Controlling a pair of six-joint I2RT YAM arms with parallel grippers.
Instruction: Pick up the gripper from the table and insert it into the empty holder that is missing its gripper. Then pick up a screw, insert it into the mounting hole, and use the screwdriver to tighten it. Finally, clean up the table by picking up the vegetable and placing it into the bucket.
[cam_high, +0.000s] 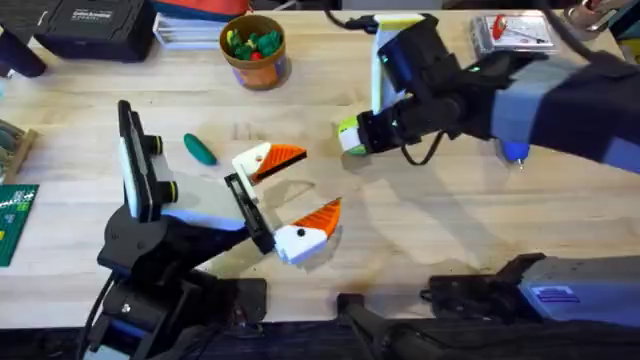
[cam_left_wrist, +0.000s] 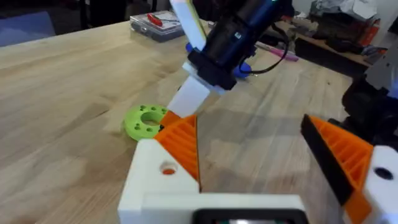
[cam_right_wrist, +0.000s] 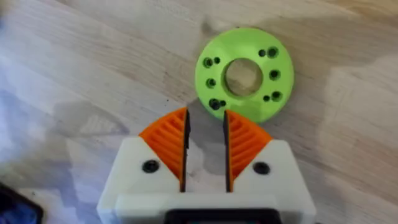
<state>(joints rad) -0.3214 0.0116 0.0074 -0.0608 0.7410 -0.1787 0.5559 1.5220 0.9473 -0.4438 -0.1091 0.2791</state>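
Vegetable (cam_high: 199, 149): smooth dark-green pod

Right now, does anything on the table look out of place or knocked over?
Only the vegetable: it lies loose on the bare table, apart from the bucket, which stands upright near the far edge with green and orange toy pieces inside. Nothing looks spilled or broken.

Pale matt wood table (cam_high: 420, 220), ribbed orange plastic pads (cam_right_wrist: 171, 140)
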